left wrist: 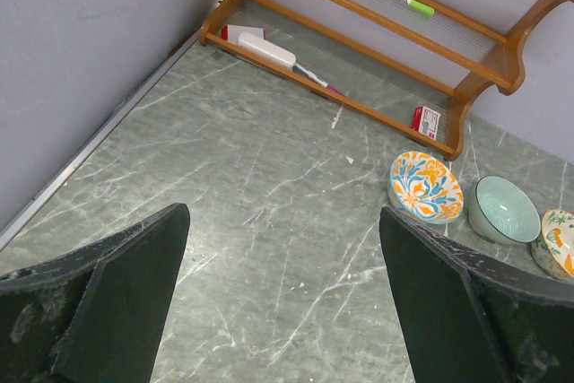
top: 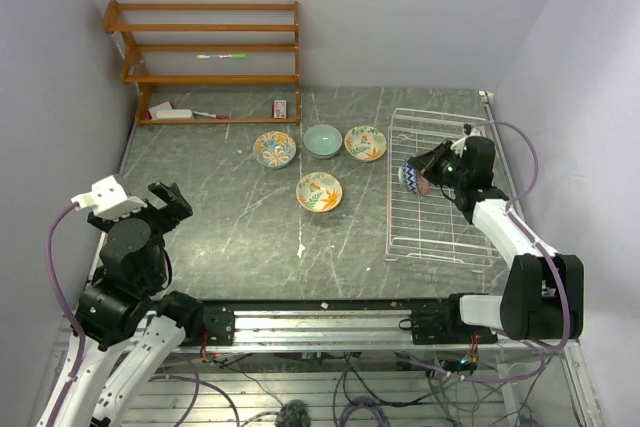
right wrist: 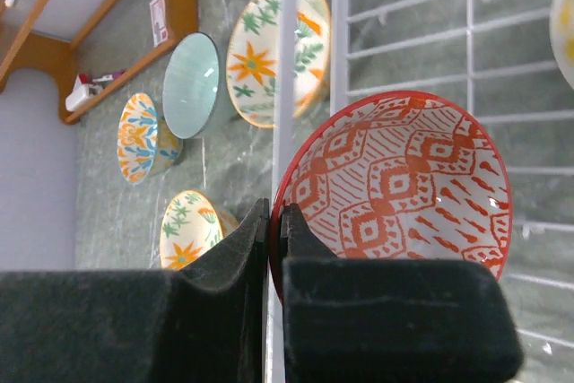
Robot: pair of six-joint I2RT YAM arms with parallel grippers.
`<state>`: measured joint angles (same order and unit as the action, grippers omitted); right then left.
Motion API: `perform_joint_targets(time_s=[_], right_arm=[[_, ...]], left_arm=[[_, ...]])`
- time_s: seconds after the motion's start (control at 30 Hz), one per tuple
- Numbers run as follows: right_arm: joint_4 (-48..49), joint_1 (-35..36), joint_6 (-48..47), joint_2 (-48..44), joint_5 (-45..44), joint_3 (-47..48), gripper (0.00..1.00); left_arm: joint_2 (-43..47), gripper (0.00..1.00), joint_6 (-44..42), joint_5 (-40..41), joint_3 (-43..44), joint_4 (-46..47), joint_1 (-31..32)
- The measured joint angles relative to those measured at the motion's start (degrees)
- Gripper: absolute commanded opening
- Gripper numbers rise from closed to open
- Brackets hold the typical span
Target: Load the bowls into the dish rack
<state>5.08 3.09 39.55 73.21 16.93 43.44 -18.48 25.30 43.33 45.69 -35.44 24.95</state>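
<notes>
The white wire dish rack (top: pixel 440 232) stands at the right of the table. My right gripper (top: pixel 428 169) is shut on the rim of the red-patterned bowl (top: pixel 411 176), holding it on edge above the rack's left side. In the right wrist view the jaws (right wrist: pixel 275 213) pinch the red bowl's (right wrist: pixel 404 177) rim, with rack wires (right wrist: pixel 404 42) below it. A pale teal bowl (top: pixel 323 140) and three colourful bowls (top: pixel 274 148) (top: pixel 365 142) (top: pixel 319 191) sit on the table left of the rack. My left gripper (top: pixel 170 202) is open and empty, far left of them (left wrist: pixel 283 213).
A wooden shelf unit (top: pixel 210 47) stands at the back left against the wall, with a pen and small items on it. Walls close in on the left and right. The left wrist view shows two colourful bowls (left wrist: pixel 426 186) and the teal bowl (left wrist: pixel 507 208) ahead to the right.
</notes>
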Motion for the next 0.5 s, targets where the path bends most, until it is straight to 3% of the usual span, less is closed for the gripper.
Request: perform_joint_targets(time_s=[0.17, 0.5], right_arm=[[3.93, -4.96, 4.63, 0.0, 8.39, -4.72, 0.0], [25.16, -11.32, 18.27, 4.48, 23.56, -13.4, 0.0]], left_arm=[[-0.02, 0.98, -0.02, 0.0, 0.0, 0.02, 0.0], [-0.04, 0.98, -0.02, 0.0, 0.0, 0.0, 0.0]])
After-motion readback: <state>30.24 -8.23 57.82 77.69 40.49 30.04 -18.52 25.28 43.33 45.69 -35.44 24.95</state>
